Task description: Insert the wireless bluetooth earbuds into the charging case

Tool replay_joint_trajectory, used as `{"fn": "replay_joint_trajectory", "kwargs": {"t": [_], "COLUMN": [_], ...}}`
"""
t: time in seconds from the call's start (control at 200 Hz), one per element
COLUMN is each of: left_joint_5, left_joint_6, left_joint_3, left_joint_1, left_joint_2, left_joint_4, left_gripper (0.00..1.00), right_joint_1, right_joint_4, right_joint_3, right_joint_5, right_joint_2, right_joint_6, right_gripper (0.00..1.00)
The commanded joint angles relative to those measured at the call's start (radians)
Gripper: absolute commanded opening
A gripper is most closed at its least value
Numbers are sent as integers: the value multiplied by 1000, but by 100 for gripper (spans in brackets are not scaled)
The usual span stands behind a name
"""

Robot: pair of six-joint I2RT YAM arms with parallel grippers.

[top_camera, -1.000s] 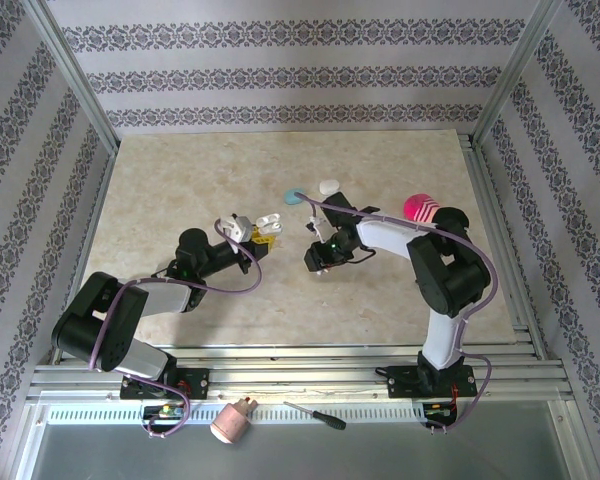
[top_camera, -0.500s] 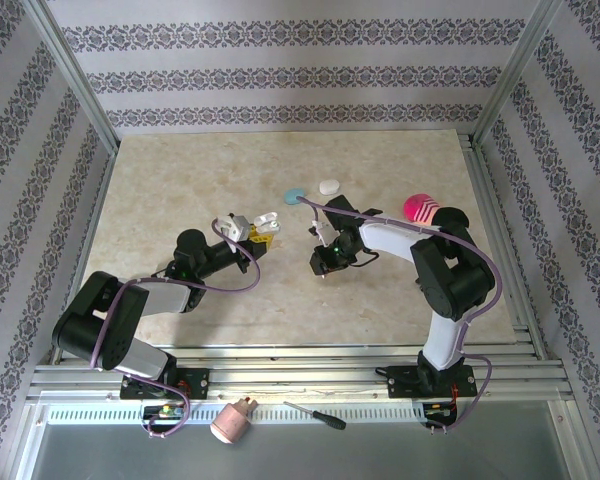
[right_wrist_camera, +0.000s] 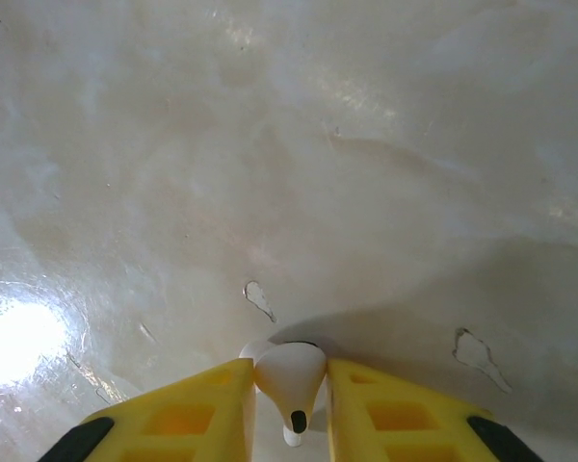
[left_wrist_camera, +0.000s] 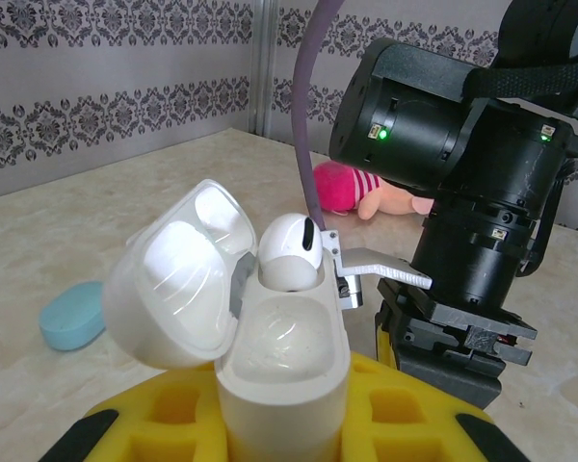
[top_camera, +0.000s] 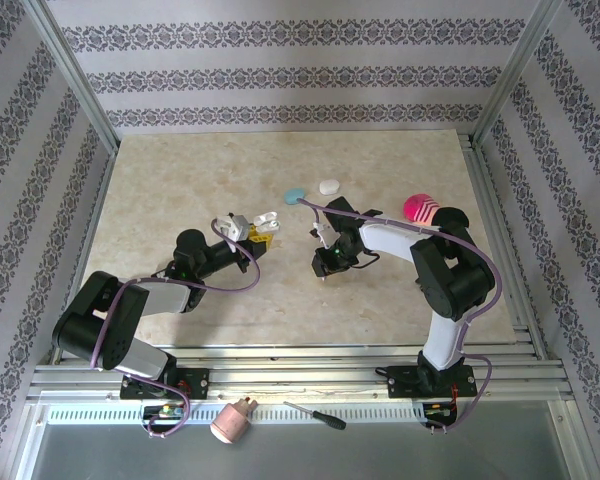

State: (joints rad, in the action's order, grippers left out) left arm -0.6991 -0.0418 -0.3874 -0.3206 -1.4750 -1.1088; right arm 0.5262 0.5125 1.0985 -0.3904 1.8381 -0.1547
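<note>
One earbud point(left_wrist_camera: 291, 252) sits in the charging case point(left_wrist_camera: 284, 371) your left fingers point(left_wrist_camera: 173, 416) clamp. Your right fingers point(right_wrist_camera: 390, 404) pinch the second earbud point(right_wrist_camera: 289, 371), right of the case, not yet inserted.

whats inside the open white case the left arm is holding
One white earbud stands in the far well of the charging case, its head sticking out. Its stem is hidden inside the case body. The nearer well looks empty.
</note>
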Motion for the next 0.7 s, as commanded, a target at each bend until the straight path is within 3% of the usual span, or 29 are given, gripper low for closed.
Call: {"fn": "replay_joint_trajectory", "kwargs": {"t": [0.0, 0.18, 0.3, 0.44, 0.58, 0.7], "left_joint_5": [-16, -16, -8, 31, 71, 77], "left_joint_6": [-20, -20, -21, -43, -70, -86], "left_joint_3": [4, 7, 8, 13, 23, 36], "left_joint_1": [18, 21, 24, 37, 65, 85], "left_joint_2": [-6, 1, 5, 6, 12, 27], "left_joint_4": [-74, -71, -73, -76, -83, -92], "left_gripper": [3, 3, 3, 2, 3, 3], "right_joint_1": [-2, -2, 2, 28, 82, 124], "right_joint_4": [24, 18, 36, 104, 180, 216], "right_joint_3": [-9, -17, -21, 2, 49, 89], "right_joint_5": [23, 72, 181, 441, 781, 905], "right_joint_2": [6, -39, -91, -108, -44, 30], "right_joint_6": [-5, -18, -19, 0, 26, 29], "right_gripper": [22, 18, 17, 17, 17, 17]}}
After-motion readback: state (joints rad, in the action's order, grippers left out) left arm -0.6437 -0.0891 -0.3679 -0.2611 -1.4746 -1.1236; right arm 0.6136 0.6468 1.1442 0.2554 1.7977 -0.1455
